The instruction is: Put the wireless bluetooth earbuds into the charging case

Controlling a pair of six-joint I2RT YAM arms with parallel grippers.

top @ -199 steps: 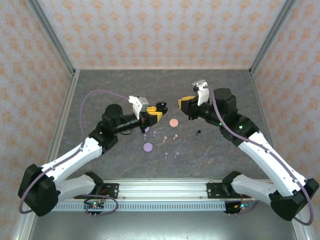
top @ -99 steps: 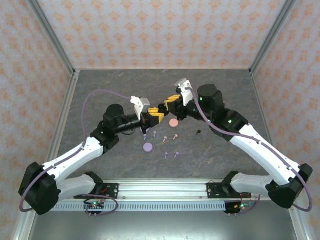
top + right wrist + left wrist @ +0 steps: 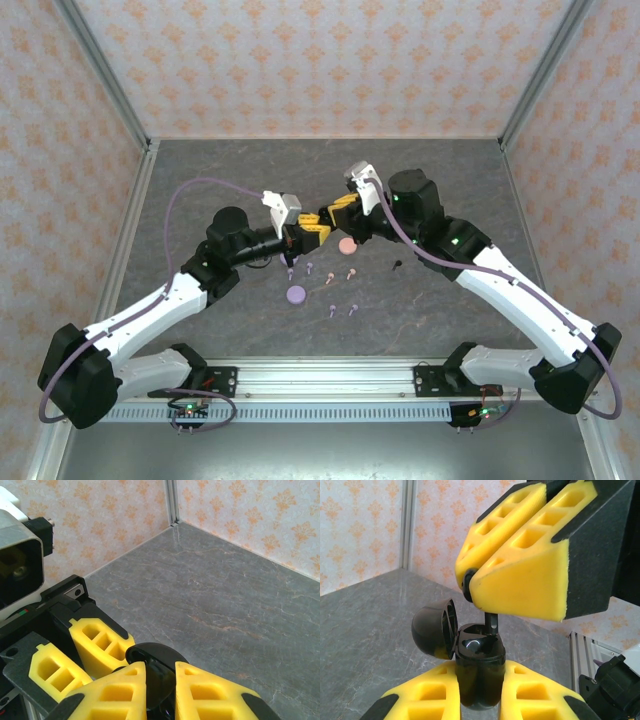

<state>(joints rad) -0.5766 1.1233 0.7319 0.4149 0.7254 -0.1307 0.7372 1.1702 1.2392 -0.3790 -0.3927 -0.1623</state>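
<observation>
Black earbud (image 3: 490, 622) over open case (image 3: 478, 667)

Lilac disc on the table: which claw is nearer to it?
Left. The left claw, gripping the black case, is just beyond the lilac disc; the right claw is farther back, to the right.

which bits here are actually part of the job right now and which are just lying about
In the job: black case, lid open, in the left gripper; black earbud in the right gripper, stem at the case's mouth.
Lying about: black bud; pink buds; lilac buds; pink disc; lilac disc.
</observation>
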